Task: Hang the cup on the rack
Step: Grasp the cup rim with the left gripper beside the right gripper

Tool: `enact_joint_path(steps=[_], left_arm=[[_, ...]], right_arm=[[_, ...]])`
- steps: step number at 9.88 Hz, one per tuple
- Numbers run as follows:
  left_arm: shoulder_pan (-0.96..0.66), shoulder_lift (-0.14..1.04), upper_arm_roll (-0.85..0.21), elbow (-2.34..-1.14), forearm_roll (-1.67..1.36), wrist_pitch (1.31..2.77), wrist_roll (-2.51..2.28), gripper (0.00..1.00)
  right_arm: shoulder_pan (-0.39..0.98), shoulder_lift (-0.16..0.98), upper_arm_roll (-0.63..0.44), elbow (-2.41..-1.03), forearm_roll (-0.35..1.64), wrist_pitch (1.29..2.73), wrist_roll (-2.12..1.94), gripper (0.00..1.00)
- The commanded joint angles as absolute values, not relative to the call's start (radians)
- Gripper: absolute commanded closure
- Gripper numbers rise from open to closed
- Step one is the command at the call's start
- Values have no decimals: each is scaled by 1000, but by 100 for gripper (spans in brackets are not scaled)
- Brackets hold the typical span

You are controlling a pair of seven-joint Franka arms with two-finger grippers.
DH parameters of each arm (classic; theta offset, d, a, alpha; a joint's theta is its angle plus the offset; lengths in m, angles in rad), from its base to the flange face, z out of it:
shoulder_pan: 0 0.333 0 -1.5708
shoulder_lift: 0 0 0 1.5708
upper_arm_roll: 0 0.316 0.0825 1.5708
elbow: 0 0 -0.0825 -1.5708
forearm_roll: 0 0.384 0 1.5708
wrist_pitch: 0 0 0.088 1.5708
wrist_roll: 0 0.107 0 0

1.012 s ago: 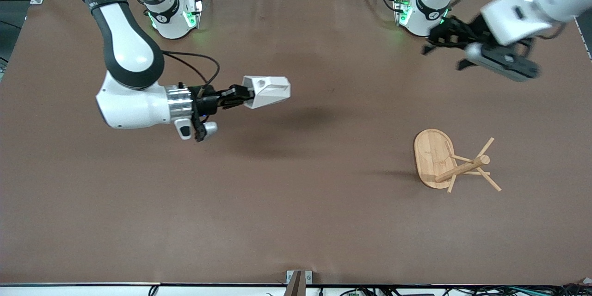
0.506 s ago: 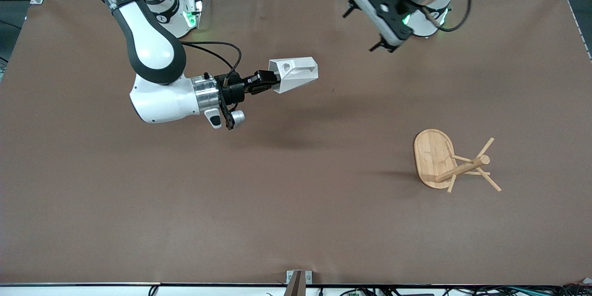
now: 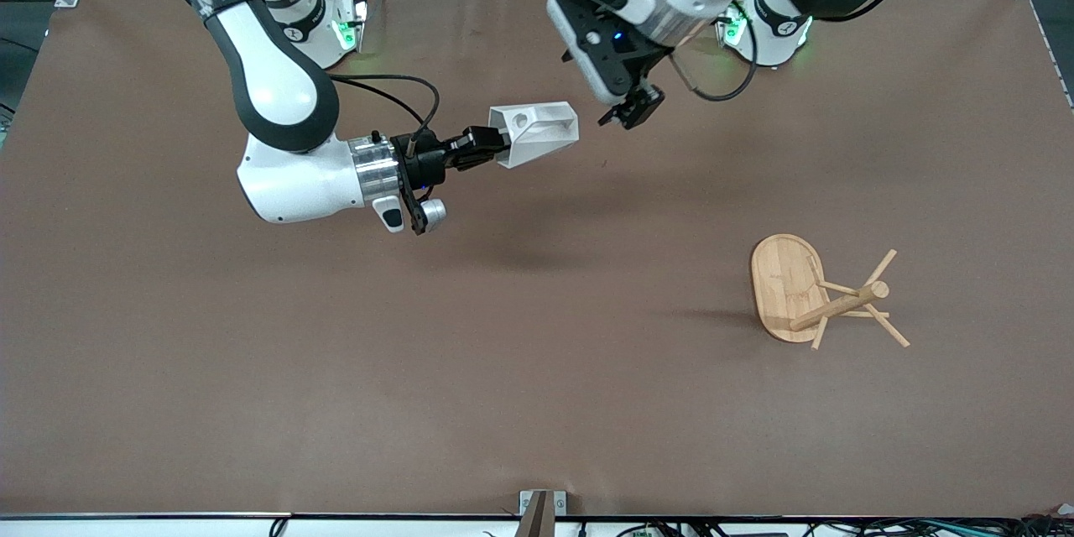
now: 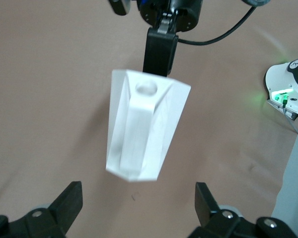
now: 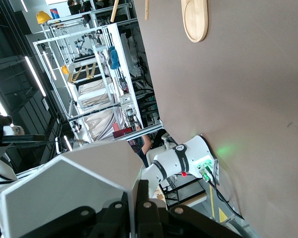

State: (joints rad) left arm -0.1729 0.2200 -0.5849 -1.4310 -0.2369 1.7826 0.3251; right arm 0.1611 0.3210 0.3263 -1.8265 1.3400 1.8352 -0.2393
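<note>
Up in the air, a little above the middle of the front view, we see the cup [image 3: 537, 132]. It looks hard, light and smooth, so it could slip. We think the blocky handle with the round hole is the best place to grab. Our right gripper [image 3: 480, 149] is shut tight on its rim. Our left gripper [image 3: 631, 111] hangs just beside the cup, wide open and empty. The rack [image 3: 818, 294] stands upright at the lower right

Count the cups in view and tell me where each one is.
1. The white faceted cup is held on its side in the right claw, up over the table's middle, beside the open left claw. No others visible.
</note>
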Motion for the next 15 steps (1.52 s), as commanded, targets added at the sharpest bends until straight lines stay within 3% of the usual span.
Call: enact_joint_path(steps=[1,15], left_arm=[[-224,291,-591,-1414,-193,1828,321,0],[-244,290,-592,-1575,-115,1862,262,1]], right_arm=[[156,319,354,-1824,1374,1838,-226,99],[156,301,403,-1825,1420,1865,-187,99]])
